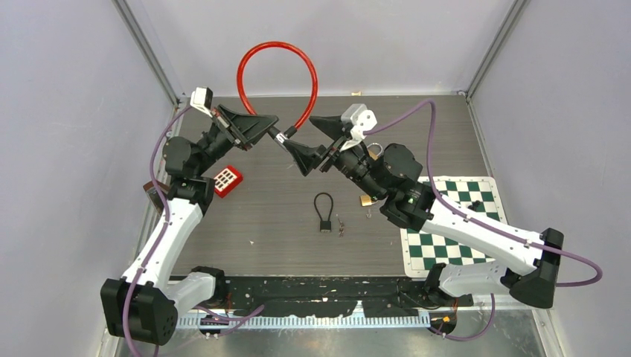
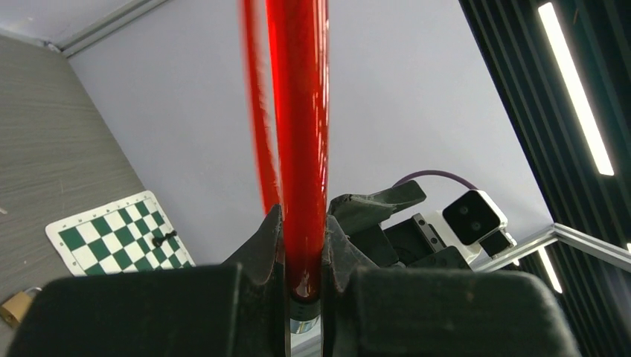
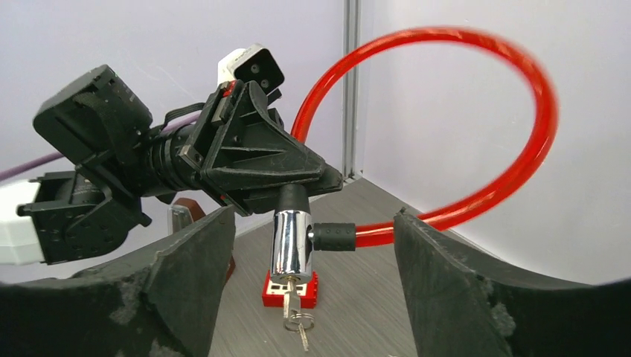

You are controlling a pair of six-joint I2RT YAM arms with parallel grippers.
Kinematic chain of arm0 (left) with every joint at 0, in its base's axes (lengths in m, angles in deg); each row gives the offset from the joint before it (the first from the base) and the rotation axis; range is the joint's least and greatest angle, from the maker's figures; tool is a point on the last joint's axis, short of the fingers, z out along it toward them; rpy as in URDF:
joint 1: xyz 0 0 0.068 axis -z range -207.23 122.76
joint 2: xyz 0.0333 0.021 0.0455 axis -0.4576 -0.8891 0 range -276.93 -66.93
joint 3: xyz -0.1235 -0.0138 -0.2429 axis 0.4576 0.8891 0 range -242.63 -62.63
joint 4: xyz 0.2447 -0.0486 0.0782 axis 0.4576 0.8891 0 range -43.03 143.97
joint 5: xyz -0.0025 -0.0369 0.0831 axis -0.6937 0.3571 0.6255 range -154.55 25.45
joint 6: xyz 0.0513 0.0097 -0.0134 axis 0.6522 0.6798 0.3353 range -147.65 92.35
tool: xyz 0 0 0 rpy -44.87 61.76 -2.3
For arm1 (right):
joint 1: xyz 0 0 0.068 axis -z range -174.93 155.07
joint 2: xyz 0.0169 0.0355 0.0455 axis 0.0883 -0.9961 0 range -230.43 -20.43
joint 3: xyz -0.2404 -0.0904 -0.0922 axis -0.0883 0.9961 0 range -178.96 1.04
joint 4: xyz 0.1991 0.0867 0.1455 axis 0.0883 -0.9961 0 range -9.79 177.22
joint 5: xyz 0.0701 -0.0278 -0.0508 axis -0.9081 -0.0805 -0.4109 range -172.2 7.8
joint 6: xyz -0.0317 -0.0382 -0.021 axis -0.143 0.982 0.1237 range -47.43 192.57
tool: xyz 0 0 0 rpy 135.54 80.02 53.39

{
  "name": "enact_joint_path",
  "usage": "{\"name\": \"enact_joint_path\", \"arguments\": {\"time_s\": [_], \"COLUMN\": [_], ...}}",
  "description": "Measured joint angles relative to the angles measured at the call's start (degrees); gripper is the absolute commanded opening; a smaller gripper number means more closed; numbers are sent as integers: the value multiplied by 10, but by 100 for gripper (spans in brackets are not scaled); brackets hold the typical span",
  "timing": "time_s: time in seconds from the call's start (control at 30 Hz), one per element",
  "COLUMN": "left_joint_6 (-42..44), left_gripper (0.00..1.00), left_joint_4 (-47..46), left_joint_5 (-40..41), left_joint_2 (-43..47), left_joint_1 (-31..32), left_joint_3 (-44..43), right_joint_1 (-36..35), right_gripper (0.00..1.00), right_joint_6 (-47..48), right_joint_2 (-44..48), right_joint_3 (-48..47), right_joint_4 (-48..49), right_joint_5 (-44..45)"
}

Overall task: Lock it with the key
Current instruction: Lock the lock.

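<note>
A red cable lock (image 1: pixel 277 56) loops up above the back of the table. My left gripper (image 1: pixel 274 128) is shut on the cable end just above the chrome lock cylinder (image 3: pixel 291 245); the cable (image 2: pixel 301 134) runs up between its fingers. A key (image 3: pixel 291 305) sits in the bottom of the cylinder, with a ring and second key hanging from it. The cable's black-capped end (image 3: pixel 333 236) is plugged into the cylinder's side. My right gripper (image 1: pixel 294 149) is open, its fingers (image 3: pixel 186 275) apart on either side of the cylinder and key, not touching them.
A red block (image 1: pixel 228 180) lies near the left arm. A small black cable padlock (image 1: pixel 324 212) and loose keys (image 1: pixel 341 225) lie mid-table. A brass padlock (image 1: pixel 366 199) lies by the right arm. A green chessboard mat (image 1: pixel 454 223) covers the right side.
</note>
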Motion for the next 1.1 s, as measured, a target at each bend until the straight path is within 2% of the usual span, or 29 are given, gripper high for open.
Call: {"name": "enact_joint_path", "arguments": {"time_s": [0.43,0.8,0.97,1.1], "left_joint_6": [37,74,106,137], "left_gripper": [0,0,0,0], "left_joint_4": [-56,-115,-144,-154], "left_joint_5": [-2,-49,-84,-109], "left_joint_2": [-3,-8,-10,-4], "left_joint_1": [0,-1,-2,-2], "left_joint_3": [0,-6,-28,-33], "right_joint_1": [11,29,65,120], "right_gripper": [89,90,90,90], "right_joint_6": [-46,-97,-158,-247], "right_joint_2": [19,70,81,65], "right_joint_3": [0,5,4,-24], "right_joint_4": [-26,-61,-85,-134], "right_joint_5": [-1,-18,-34,-60]}}
